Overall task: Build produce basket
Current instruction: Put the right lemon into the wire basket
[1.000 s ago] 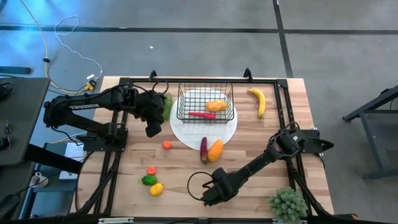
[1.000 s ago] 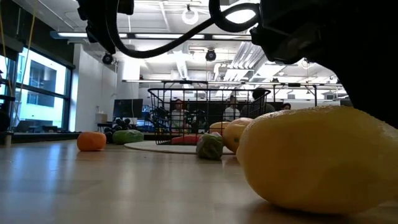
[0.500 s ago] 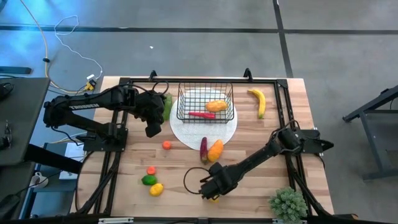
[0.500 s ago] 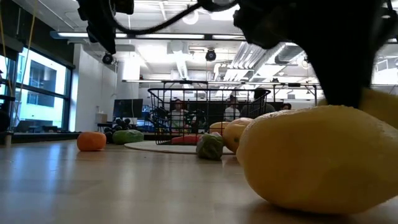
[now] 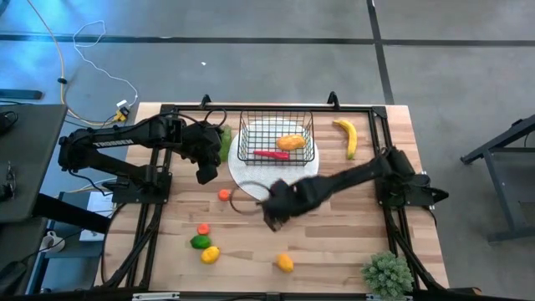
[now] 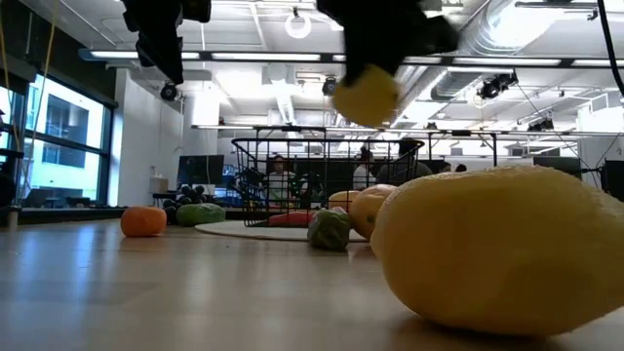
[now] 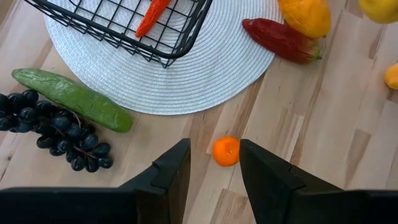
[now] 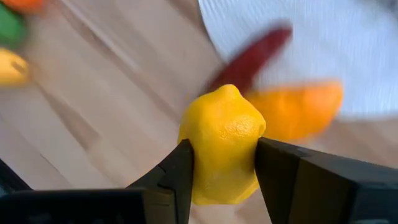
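**Lemon aloft above the table**

Nearest the low camera, a yellow lemon (image 6: pixel 497 249) lies on the wood table (image 5: pixel 334 242); in the high view it sits at the front edge (image 5: pixel 285 262), with a bushy plant (image 5: pixel 386 272) at the front right corner; to the front left lie a second yellow piece (image 5: pixel 210 254), a green piece (image 5: pixel 199 242) and a small orange piece (image 5: pixel 203 229). Mid-table, the right gripper (image 8: pixel 224 165) hangs in the air, its fingers (image 8: pixel 180 174) pinching a lemon (image 8: pixel 222 146) between them; the same lemon shows raised in the low view (image 6: pixel 365 96); below it lie a dark red piece (image 7: pixel 280 38) and an orange one (image 7: pixel 306 15) at the edge of the white mat (image 5: pixel 301 177). On the left, the left gripper (image 7: pixel 214 163) hovers with fingers apart and nothing between them, over a small orange ball (image 7: pixel 226 151). Farther back, the basket (image 5: pixel 277 137) stands on the mat, holding a red piece (image 5: pixel 271 155) and an orange piece (image 5: pixel 291 142); a cucumber (image 7: pixel 71 99) and grapes (image 7: pixel 53 127) lie left of the mat; a banana (image 5: pixel 348 135) lies to the right.
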{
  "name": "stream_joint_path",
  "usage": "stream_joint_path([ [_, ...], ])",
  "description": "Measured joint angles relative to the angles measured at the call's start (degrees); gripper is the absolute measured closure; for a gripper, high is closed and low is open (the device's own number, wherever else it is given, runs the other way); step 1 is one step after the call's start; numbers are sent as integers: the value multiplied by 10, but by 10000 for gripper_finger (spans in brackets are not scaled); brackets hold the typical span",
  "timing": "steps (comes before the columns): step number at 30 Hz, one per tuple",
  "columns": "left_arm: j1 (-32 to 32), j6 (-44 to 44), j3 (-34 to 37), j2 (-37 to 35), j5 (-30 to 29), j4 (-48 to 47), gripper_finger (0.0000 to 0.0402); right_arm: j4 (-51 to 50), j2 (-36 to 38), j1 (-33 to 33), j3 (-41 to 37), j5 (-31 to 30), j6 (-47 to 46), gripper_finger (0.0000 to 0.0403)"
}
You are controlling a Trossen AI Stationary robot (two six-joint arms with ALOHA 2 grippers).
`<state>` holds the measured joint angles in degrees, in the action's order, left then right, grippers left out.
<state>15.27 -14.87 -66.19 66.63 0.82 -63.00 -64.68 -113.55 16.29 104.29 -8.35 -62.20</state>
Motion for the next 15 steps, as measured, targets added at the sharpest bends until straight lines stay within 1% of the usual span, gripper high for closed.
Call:
stream_joint_path([
  [4,0,0,0,0,0,0,273,51,17,-55,0,-2,81,288],
  [9,0,-2,0,0,-2,4,273,116,27,-123,0,-1,150,288],
  [15,0,0,0,0,-2,3,273,174,27,-194,0,31,210,288],
])
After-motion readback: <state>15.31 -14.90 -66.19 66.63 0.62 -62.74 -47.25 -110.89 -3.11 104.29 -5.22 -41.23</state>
